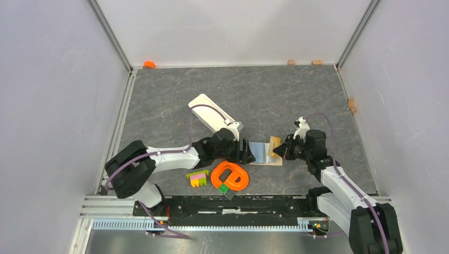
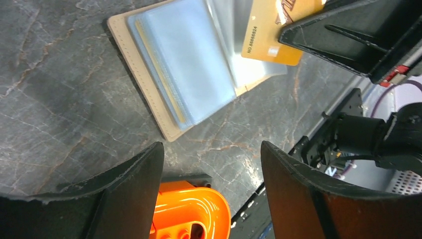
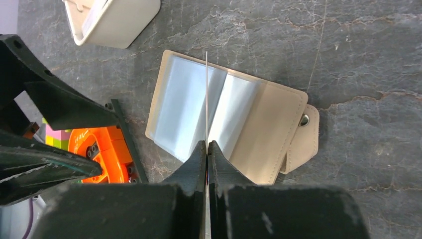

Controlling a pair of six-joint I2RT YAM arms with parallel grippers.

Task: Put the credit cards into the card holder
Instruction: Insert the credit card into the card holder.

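Note:
The beige card holder [image 1: 263, 155] lies open on the table, its clear bluish sleeves [image 2: 184, 64] facing up and its clasp tab [image 3: 304, 140] at one side. My right gripper [image 1: 281, 149] is shut on the orange-gold card [image 1: 274, 144] and holds it on edge above the open sleeves. The card shows as a thin line in the right wrist view [image 3: 206, 94] and face-on in the left wrist view [image 2: 271, 30]. My left gripper [image 1: 247, 151] is open and empty just left of the holder [image 2: 149, 84]. I cannot tell a light blue card from the sleeves.
A long white tray [image 1: 210, 112] lies behind the left gripper. An orange ring-shaped toy [image 1: 231, 176] and pink-yellow-green bricks [image 1: 198, 179] sit in front of it, near the arm bases. An orange cap [image 1: 149, 64] and small wooden blocks [image 1: 290, 62] lie by the back wall.

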